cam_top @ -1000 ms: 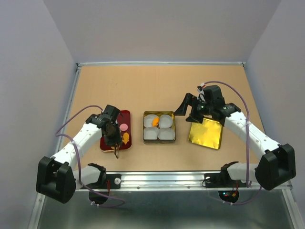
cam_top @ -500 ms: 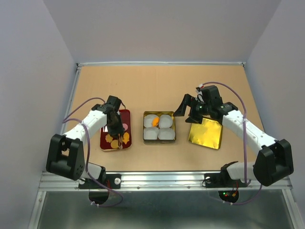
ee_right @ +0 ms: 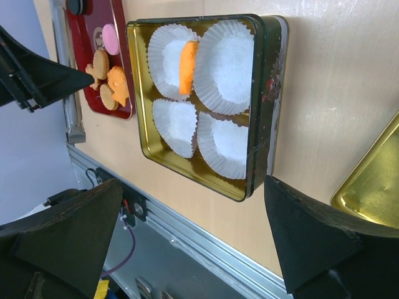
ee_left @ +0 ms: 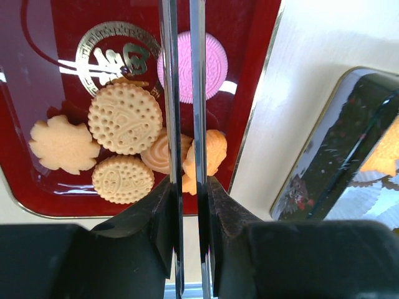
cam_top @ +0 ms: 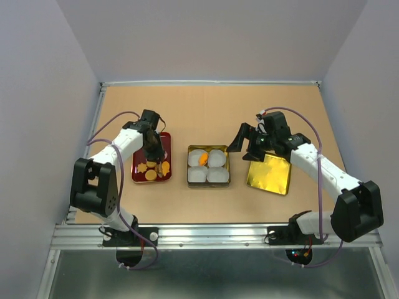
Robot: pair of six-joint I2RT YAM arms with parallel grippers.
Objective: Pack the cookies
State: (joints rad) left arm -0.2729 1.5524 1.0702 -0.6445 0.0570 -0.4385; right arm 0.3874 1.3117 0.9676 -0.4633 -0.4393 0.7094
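1. The left gripper (ee_left: 185, 37) hangs over the red tray (ee_left: 43, 75), its fingers nearly pressed together with nothing seen between them.
2. The right gripper (cam_top: 247, 147) is spread wide beside the tin (ee_right: 265, 124).
3. Most cookies (ee_left: 124, 118) lie on the tray; one orange cookie (ee_right: 188, 67) stands on edge in the tin.

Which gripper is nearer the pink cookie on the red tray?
Left. The left gripper hangs over the red tray, right at the pink cookie; the right gripper is past the tin, near the gold lid.
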